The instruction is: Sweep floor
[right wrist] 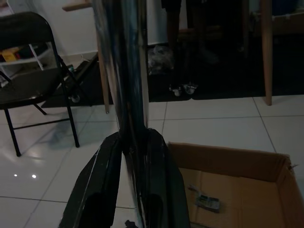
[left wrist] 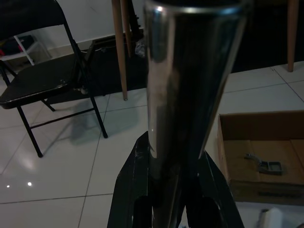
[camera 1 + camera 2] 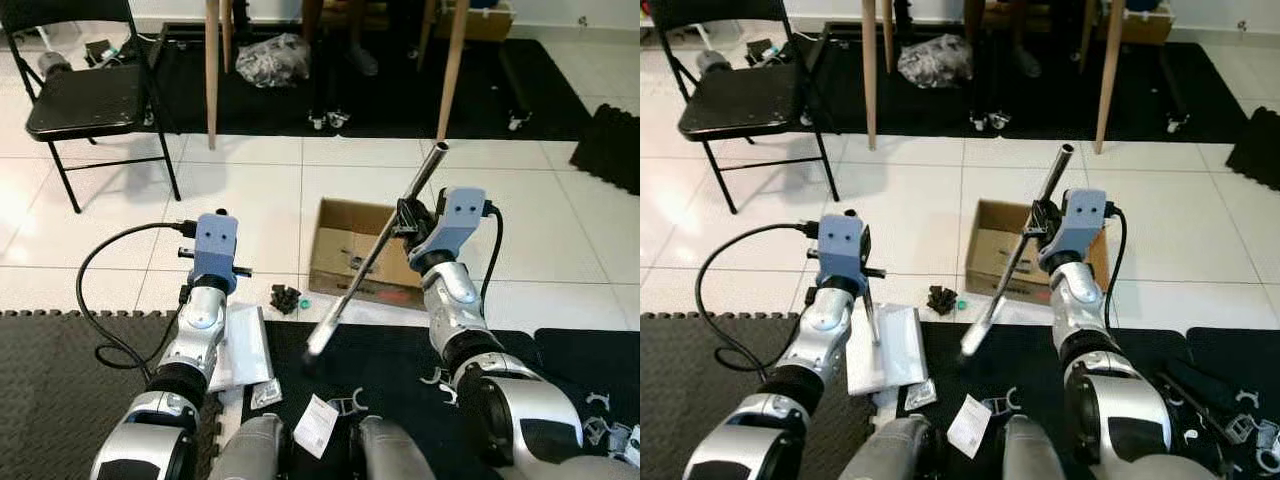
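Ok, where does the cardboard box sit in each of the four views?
Left eye view: cardboard box at centre, on the white tiles.
Right eye view: centre, slightly right.
Left wrist view: right edge, lower half.
Right wrist view: lower right.
Shared landmark: black folding chair, on the left of every picture.

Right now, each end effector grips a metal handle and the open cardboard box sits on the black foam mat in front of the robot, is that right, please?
Not quite: the cardboard box sits on the white tiled floor, just beyond the black foam mat, as the left eye view shows. The rest holds: the left end effector and the right end effector each grip a metal handle.
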You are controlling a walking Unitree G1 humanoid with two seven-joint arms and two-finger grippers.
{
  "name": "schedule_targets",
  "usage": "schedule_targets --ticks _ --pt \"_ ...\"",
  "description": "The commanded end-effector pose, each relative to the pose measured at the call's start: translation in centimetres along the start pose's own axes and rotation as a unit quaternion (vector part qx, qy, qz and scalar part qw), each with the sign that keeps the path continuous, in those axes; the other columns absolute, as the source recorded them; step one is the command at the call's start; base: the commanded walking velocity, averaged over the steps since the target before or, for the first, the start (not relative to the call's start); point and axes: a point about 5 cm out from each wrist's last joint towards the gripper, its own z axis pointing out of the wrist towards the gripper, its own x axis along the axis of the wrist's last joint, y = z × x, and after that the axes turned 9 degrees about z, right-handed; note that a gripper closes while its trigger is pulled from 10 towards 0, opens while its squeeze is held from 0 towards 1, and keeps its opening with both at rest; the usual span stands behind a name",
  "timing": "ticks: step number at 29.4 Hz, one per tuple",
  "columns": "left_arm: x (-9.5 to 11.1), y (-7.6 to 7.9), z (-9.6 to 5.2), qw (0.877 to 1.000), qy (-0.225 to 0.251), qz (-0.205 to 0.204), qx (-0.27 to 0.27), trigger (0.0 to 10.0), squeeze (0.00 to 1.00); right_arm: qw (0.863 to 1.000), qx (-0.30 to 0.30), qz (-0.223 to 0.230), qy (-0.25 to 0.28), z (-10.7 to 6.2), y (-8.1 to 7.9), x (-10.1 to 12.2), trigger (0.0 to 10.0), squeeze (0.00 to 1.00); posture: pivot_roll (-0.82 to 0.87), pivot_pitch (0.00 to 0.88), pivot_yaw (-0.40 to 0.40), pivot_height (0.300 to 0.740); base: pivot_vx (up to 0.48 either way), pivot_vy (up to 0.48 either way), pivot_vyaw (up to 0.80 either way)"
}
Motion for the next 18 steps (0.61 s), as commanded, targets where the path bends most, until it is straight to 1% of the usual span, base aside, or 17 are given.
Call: schedule_targets --ticks 1,14,18 --pt "0.73 -0.18 0.27 1.000 0.018 0.008 -0.001 10.0 0.00 1.000 0.002 -0.004 0.011 0.22 -0.03 0.54 10.0 0.00 0.00 0.032 0.014 0.740 0.000 0.000 0.00" --pt "0.66 -0.08 0.31 1.000 0.014 0.010 -0.003 10.0 0.00 1.000 0.001 -0.004 0.010 0.23 -0.02 0.52 10.0 0.00 0.00 0.033 0.014 0.740 0.000 0.000 0.00" --pt "0.65 -0.07 0.32 1.000 0.012 0.009 -0.003 10.0 0.00 1.000 -0.001 -0.002 0.014 0.35 0.15 0.84 10.0 0.00 0.00 0.033 0.014 0.740 0.000 0.000 0.00"
